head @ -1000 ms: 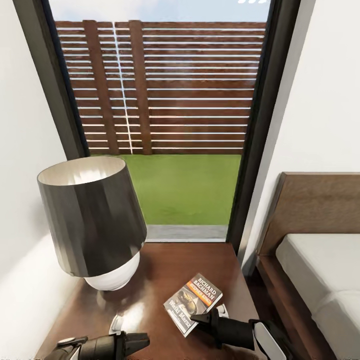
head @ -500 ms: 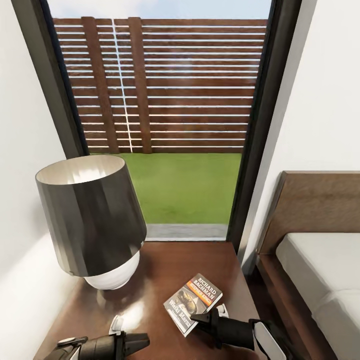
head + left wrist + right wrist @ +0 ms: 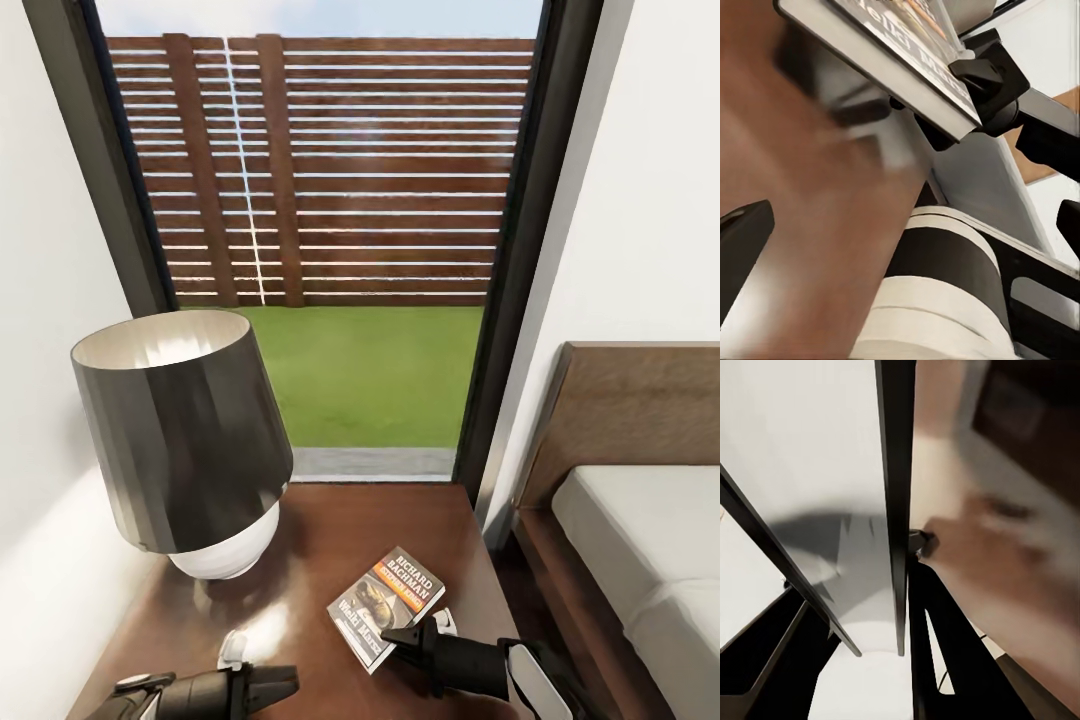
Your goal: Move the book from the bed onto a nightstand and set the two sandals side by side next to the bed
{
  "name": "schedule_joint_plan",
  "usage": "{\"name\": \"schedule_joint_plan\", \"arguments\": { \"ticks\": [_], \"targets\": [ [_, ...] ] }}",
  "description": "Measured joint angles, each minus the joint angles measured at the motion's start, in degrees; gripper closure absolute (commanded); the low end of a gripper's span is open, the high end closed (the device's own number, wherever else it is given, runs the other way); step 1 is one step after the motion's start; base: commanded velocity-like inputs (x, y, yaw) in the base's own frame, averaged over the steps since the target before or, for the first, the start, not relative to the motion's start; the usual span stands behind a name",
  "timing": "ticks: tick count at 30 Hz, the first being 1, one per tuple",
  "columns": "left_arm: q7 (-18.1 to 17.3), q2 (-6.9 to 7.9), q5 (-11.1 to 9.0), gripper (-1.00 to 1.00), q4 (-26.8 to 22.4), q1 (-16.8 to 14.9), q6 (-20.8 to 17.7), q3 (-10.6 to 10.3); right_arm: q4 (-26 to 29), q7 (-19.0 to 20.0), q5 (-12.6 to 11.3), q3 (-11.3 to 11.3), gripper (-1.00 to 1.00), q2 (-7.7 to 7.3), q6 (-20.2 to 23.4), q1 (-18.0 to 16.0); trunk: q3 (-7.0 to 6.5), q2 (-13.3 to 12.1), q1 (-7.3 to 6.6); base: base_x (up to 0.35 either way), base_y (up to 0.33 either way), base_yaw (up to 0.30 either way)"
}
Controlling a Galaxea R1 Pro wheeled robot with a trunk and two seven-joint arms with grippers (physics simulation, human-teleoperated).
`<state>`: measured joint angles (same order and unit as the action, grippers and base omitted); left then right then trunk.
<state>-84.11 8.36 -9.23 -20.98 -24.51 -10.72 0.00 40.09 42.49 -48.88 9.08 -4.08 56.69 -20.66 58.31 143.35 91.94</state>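
The book (image 3: 388, 603), dark with an orange band, hangs tilted just above the dark-brown nightstand (image 3: 350, 530). My right gripper (image 3: 398, 640) is shut on its near edge. From the side, the left wrist view shows the book (image 3: 885, 52) clamped between the right gripper's black fingers (image 3: 982, 71). In the right wrist view the book (image 3: 898, 472) appears edge-on as a broad white block of pages between two dark cover edges. My left gripper (image 3: 285, 680) is open and empty over the nightstand's near left part. The bed (image 3: 640, 520) lies to the right. The sandals are out of view.
A lamp (image 3: 185, 440) with a dark shade and white base takes up the nightstand's left half. White walls close in on both sides. A tall dark-framed window (image 3: 330, 250) behind shows a slatted fence and grass. A narrow floor gap separates nightstand and bed.
The whole picture has shifted very slightly, so the camera moved a touch. The book, both grippers and the lamp keep their places.
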Motion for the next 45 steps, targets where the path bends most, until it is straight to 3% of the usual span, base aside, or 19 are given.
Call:
{"name": "schedule_joint_plan", "arguments": {
  "ticks": [3, 5, 8, 12, 16, 19, 29, 45],
  "targets": [
    [-4.98, 0.09, -0.05, -1.0, -0.44, 0.01, -0.4, 0.12, 0.0, 0.01, -0.04, 0.0, 1.0, 0.0, 0.01, 0.0, 0.0, 0.0, 0.0, 0.0, 0.0, 0.0],
    [-5.68, 0.12, -0.07, -1.0, -1.47, 0.0, -0.75, 0.16, -0.05, -0.05, -0.02, 0.0, 1.0, 0.0, 0.01, 0.0, 0.0, 0.0, 0.0, 0.0, 0.0, 0.0],
    [-5.68, 0.08, -0.08, -1.0, -4.06, -0.06, -3.13, 0.17, -0.14, -0.07, 0.0, 0.0, 1.0, 0.0, 0.0, 0.02, 0.0, 0.0, 0.0, 0.0, 0.0, 0.0],
    [-5.69, 0.01, 0.12, -1.0, -11.38, -0.08, -10.89, 0.17, -0.17, -0.01, -0.04, 0.0, 1.0, 0.0, 0.02, -0.01, 0.0, 0.0, 0.0, 0.0, 0.0, 0.0],
    [-5.39, -0.51, 0.17, -1.0, -13.47, -0.45, -12.72, 0.17, -0.18, -0.01, 0.01, 0.0, 1.0, 0.0, 0.0, 0.03, 0.0, 0.0, 0.0, 0.0, 0.0, 0.0],
    [-1.47, -1.08, 0.18, -1.0, -13.84, -0.81, -13.9, 0.12, -0.18, -0.01, 0.0, 0.0, 1.0, 0.0, 0.0, 0.01, 0.0, 0.0, 0.0, 0.0, 0.0, 0.0],
    [1.38, -2.84, 0.08, -1.0, -15.02, -0.95, -14.21, -0.06, -0.23, 0.23, -0.52, -0.05, 1.0, -0.01, 0.1, -0.01, 0.21, 0.01, 0.03, 0.0, 0.0, 0.0],
    [1.31, -2.66, 0.13, -1.0, -14.97, -0.95, -14.08, -0.07, -0.19, 0.58, -0.96, -0.09, 1.0, -0.01, 0.17, -0.04, 0.44, 0.03, 0.04, 0.0, 0.0, 0.0]
  ]
}}
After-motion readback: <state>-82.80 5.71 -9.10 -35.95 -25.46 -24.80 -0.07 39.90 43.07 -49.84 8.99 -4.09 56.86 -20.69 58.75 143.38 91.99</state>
